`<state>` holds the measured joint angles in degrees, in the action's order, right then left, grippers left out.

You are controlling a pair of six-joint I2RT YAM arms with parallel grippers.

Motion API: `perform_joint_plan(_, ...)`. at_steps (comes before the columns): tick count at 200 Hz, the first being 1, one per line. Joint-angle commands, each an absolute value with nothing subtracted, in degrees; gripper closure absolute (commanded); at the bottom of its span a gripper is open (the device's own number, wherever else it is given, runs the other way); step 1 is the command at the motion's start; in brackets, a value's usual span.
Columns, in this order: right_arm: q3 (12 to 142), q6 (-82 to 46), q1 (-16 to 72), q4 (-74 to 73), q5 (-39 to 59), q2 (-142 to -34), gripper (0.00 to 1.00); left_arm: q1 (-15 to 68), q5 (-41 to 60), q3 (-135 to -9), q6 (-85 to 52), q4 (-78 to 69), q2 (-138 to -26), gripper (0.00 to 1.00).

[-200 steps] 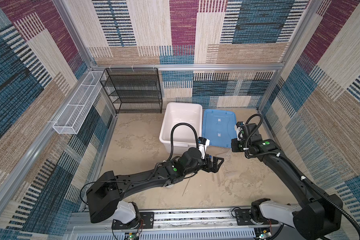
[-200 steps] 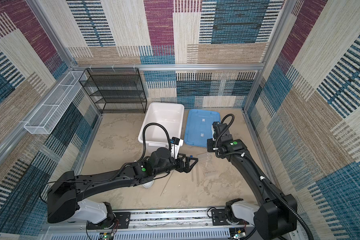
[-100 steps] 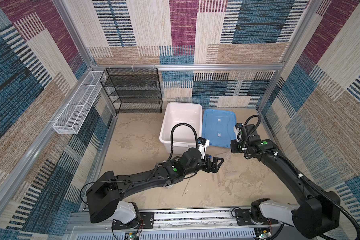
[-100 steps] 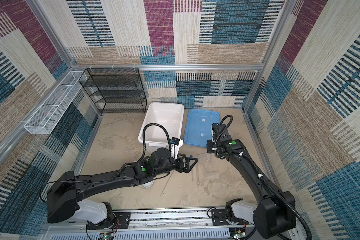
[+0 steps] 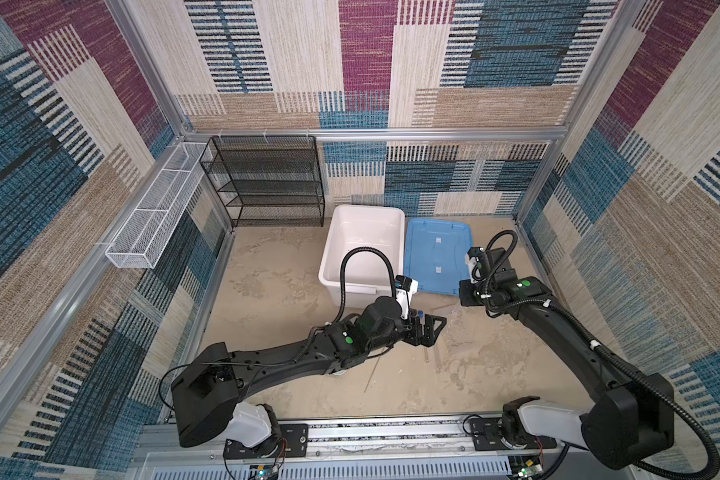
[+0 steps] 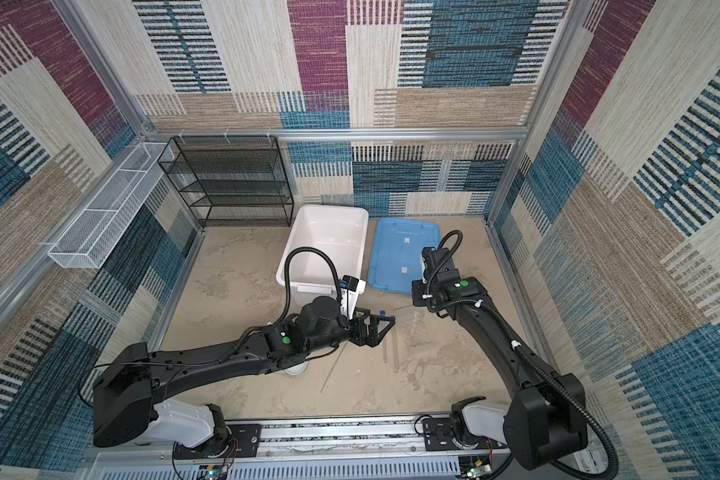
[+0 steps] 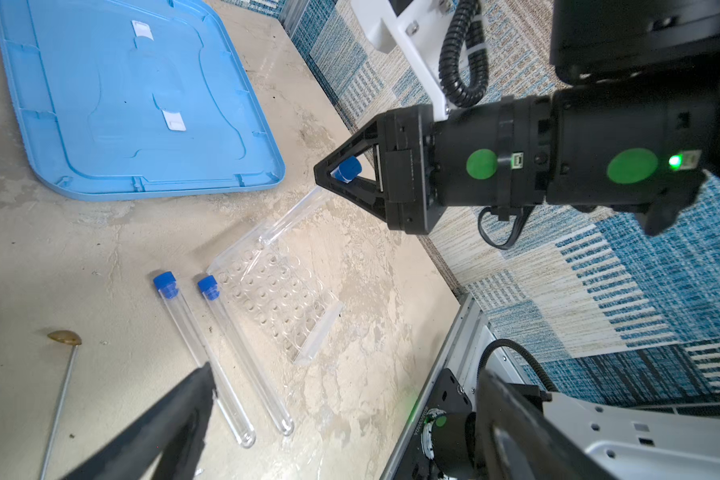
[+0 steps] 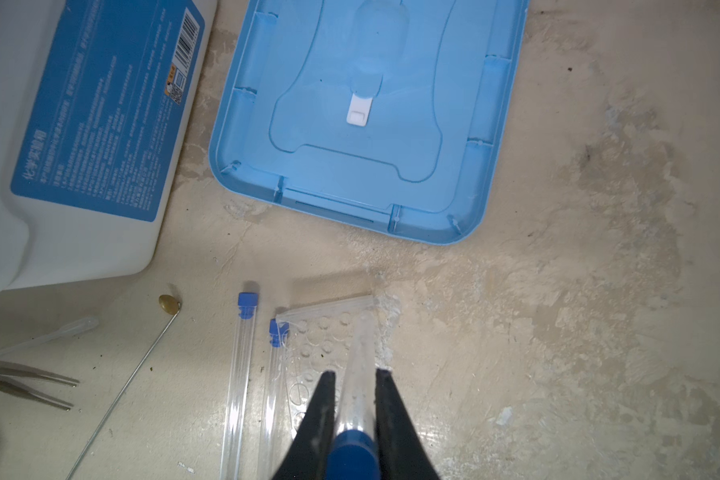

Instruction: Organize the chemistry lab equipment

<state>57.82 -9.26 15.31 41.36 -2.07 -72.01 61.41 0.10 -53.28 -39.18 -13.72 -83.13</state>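
Observation:
My right gripper (image 8: 356, 374) is shut on a clear blue-capped tube (image 8: 362, 345) just below its cap. The tube slants down, and its round end rests at the far edge of the clear tube rack (image 8: 321, 332), which lies flat on the floor. Two more capped tubes (image 8: 240, 365) (image 8: 273, 374) lie side by side beside the rack. My left gripper (image 7: 346, 370) hangs wide open over those two tubes (image 7: 202, 349) (image 7: 246, 357), holding nothing. The spoon-tipped rod (image 8: 142, 357), dropper (image 8: 55, 334) and tweezers (image 8: 30, 382) lie further off. A white dish (image 6: 295, 370) peeks out from under the left arm.
The white tub (image 5: 329, 249) and its blue lid (image 5: 435, 253) sit side by side just behind the work spot. A black mesh shelf (image 5: 267, 183) stands at the back wall. On the left rail hangs a white wire basket (image 5: 154, 224).
The right wrist has barely moved, with the tube still in its grip. The left arm has not moved.

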Motion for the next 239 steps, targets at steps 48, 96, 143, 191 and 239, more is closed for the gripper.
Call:
perform_joint_plan(48,57.52,-10.19,15.35,39.64,-1.31,-72.76,0.77,61.49,-1.30,-52.70,-39.09,-15.27,-82.48,0.01)
perform_joint_plan(96,57.55,-10.20,15.34,39.64,-1.27,-72.95,0.72,61.52,-1.58,-52.43,-38.85,-15.19,-82.18,0.01)
perform_joint_plan(143,57.58,-10.35,15.30,39.46,-1.33,-72.74,0.64,61.49,-1.99,-52.30,-38.82,-14.90,-82.06,0.01)
perform_joint_plan(191,58.00,-11.16,15.30,38.72,-0.04,-70.73,0.01,61.44,-2.27,-52.85,-37.77,-13.74,-82.32,0.01)
perform_joint_plan(239,60.29,-13.55,15.35,37.88,1.65,-63.58,0.01,61.61,-2.96,-55.95,-33.13,-4.89,-82.42,0.02)
